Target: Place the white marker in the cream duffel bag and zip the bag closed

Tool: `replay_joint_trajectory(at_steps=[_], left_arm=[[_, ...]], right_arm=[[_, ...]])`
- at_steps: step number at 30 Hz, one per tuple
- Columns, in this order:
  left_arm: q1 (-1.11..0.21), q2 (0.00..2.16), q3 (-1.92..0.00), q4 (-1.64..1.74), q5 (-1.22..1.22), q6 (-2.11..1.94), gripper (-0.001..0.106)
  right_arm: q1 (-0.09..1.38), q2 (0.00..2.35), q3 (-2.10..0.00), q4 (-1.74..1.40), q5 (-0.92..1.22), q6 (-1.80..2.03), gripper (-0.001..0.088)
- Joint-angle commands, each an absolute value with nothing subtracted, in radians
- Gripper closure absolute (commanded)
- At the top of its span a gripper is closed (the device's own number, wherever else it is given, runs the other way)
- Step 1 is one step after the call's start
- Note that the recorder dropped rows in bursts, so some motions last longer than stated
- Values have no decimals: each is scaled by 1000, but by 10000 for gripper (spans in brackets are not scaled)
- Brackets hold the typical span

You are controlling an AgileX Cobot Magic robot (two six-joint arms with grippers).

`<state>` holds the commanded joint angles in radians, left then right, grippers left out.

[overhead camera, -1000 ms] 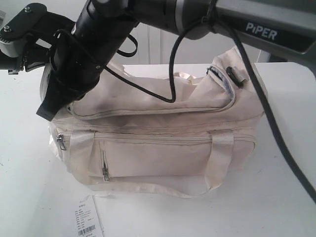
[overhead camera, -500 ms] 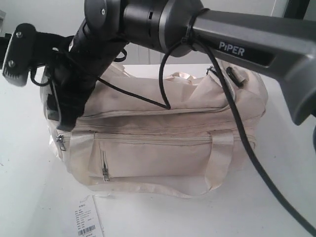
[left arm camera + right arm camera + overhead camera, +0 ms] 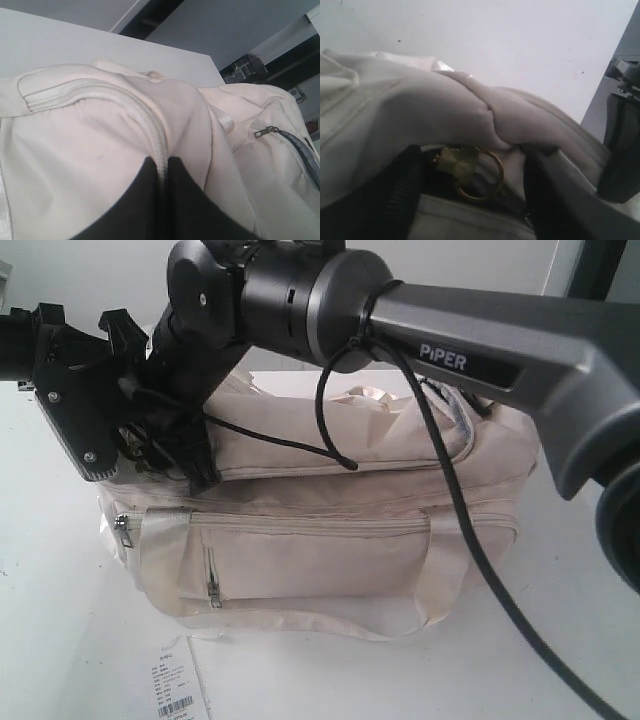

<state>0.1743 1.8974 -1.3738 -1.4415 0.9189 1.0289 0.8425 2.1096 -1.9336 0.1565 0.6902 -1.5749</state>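
Observation:
The cream duffel bag (image 3: 330, 540) sits on the white table, its curved top flap (image 3: 340, 435) bulging. The white marker is out of view. My right arm (image 3: 470, 350) reaches across from the right to the bag's upper left end. There my right gripper (image 3: 470, 187) stands open, its black fingers (image 3: 395, 195) wide apart on either side of a gold ring zip pull (image 3: 487, 172) that lies free between them. My left gripper (image 3: 162, 172) is shut on the bag's top zip seam (image 3: 145, 120), pinching the ridge of fabric.
A white barcoded paper tag (image 3: 180, 690) lies on the table in front of the bag. A front pocket zip pull (image 3: 213, 590) and a side pull (image 3: 122, 528) hang at the bag's left. A black cable (image 3: 450, 500) droops across the bag.
The right arm has swung lower over the bag's left end and its jaws have opened. The black block of the left wrist has not moved.

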Motion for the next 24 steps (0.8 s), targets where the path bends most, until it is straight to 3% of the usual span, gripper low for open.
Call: replay_joint_trajectory(at_steps=[9,13,15,17,24], left_arm=[[174,1897,-1374,-1441,923,1029,1053],[174,1897,-1374,-1441,925,1029,1053],[174,1897,-1374,-1441,925,1029,1053],[174,1897,-1374,-1441,925,1040,1053],[174,1897,-1374,-1441,925,1040,1053]], right_arm=[[843,2148,-1934,127,671,-1567,577],[843,2153,-1934,110,680,-1540,608],[843,2153,-1934,81,690,-1535,690],[843,2151,-1934,79,692,-1522,870],[843,2110,-1934,98,695,-1458,868]])
